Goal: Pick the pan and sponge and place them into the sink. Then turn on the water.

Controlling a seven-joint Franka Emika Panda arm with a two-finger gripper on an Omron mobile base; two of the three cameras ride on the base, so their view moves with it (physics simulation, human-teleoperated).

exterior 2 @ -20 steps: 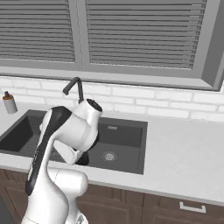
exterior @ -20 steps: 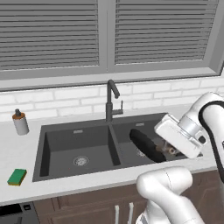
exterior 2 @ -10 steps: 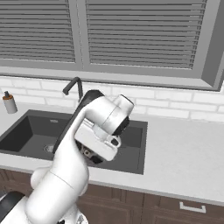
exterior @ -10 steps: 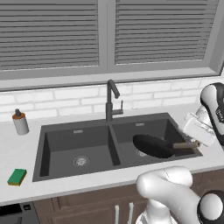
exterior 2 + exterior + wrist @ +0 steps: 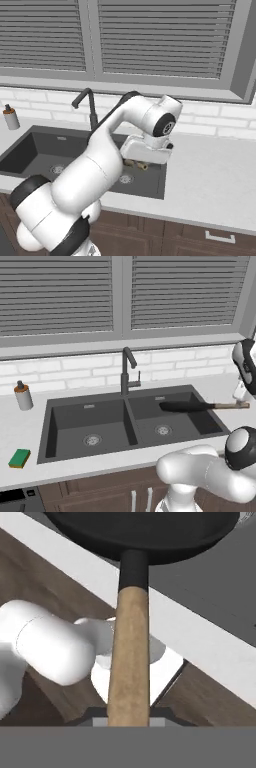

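Claw holds pan tilted, handle rightward.

White robot arm with dark joints

The links are thick, round and glossy white — smooth tubes that swell at each joint. The joint caps are dark grey discs, and a dark band runs around the base segment.

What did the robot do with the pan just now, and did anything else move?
The pan swung from tipped steeply, up by the hand over the right basin, to still tilted above that basin, handle pointing right. The arm swung right with it. The jaws stayed shut on the wooden handle. The sponge, soap bottle, faucet and sink stayed put; no water runs.
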